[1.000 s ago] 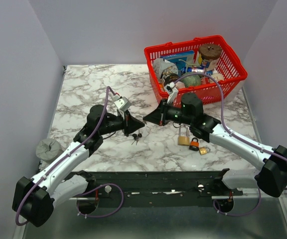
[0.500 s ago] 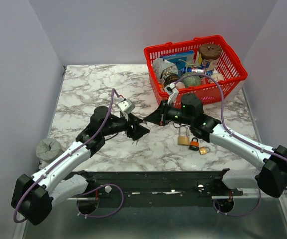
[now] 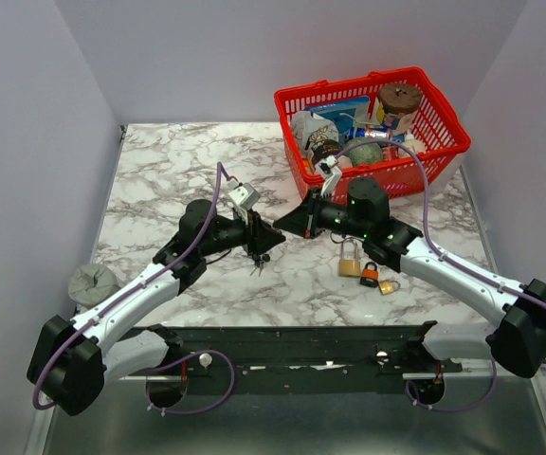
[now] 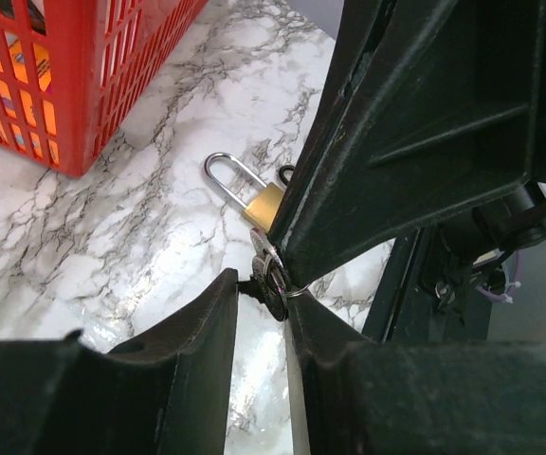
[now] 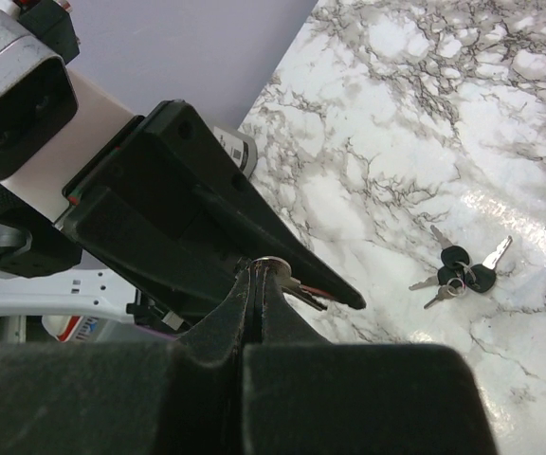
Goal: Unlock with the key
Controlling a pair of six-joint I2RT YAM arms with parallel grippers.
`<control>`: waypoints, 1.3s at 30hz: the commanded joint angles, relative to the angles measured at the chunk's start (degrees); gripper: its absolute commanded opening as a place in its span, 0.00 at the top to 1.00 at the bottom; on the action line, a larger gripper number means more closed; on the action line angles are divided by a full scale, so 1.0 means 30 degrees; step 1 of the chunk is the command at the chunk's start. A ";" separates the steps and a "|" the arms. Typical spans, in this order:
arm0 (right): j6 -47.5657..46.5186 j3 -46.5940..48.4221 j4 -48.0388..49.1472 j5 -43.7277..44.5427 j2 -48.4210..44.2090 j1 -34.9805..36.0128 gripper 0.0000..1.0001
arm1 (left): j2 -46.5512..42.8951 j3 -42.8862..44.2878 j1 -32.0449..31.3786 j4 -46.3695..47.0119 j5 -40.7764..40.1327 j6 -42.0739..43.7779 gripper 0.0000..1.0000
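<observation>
My right gripper (image 3: 287, 226) is shut on the silver head of a key (image 5: 275, 266), whose blade points at the left finger. My left gripper (image 3: 265, 239) meets it tip to tip above the table. In the left wrist view its fingertips (image 4: 227, 284) stand a narrow gap apart, pinching a silver key head and ring (image 4: 275, 280) joined to that key. A brass padlock (image 4: 265, 203) lies on the marble beyond it and also shows in the top view (image 3: 349, 262). A second key bunch (image 5: 460, 269) lies loose on the table (image 3: 257, 266).
Two smaller padlocks (image 3: 371, 276) (image 3: 388, 285) lie beside the brass one. A red basket (image 3: 441, 152) full of items stands at the back right. A grey roll (image 3: 90, 282) sits at the left edge. A black rail (image 3: 301, 341) runs along the near edge.
My left gripper dipped toward the loose keys, then rose and moved back up to the right gripper's tip. The loose key bunch is uncovered again. The right gripper barely shifted.
</observation>
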 commanded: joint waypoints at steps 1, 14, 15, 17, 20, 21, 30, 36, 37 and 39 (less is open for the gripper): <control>0.0322 -0.0429 0.0696 -0.0221 -0.0309 -0.0068 0.99 | -0.0431 0.0003 -0.0085 0.1098 -0.0765 -0.0062 0.86; -0.1927 -0.0547 -0.0911 0.1070 -0.0953 -0.0243 0.99 | -0.2303 -0.0583 -0.0261 -0.2914 -0.0358 0.1635 1.00; -0.2224 -0.0459 -0.1118 0.1011 -0.0895 -0.0243 0.99 | -0.2480 -0.0671 -0.0261 -0.3032 0.0166 0.1695 1.00; -0.3332 -0.0284 -0.1760 0.0748 -0.0865 -0.0243 0.99 | -0.2686 -0.0642 -0.0290 -0.3500 0.0666 0.1987 1.00; -0.5001 0.0009 -0.3102 0.0747 -0.1128 -0.0243 0.92 | -0.2629 -0.0496 -0.0319 -0.4175 0.1575 0.2339 1.00; -0.5532 0.0155 -0.3431 0.0718 -0.1274 -0.0272 0.82 | -0.2512 -0.0438 -0.0290 -0.4292 0.1809 0.2398 1.00; -1.0193 0.0829 -0.5777 -0.1738 -0.2770 -0.0243 0.38 | -0.1076 0.0236 -0.0524 -0.5201 0.4593 0.2838 1.00; -1.0576 0.1036 -0.5925 -0.5345 -0.1717 -0.0214 0.43 | -0.0958 0.0295 -0.0641 -0.5348 0.4946 0.2896 1.00; -1.0576 0.1036 -0.5896 -0.5492 -0.1628 -0.0156 0.44 | -0.0959 0.0266 -0.0641 -0.5348 0.4975 0.2868 1.00; -1.0635 0.1036 -0.5720 -0.5756 -0.1248 -0.0097 0.46 | -0.0900 0.0295 -0.0671 -0.5348 0.5092 0.2868 1.00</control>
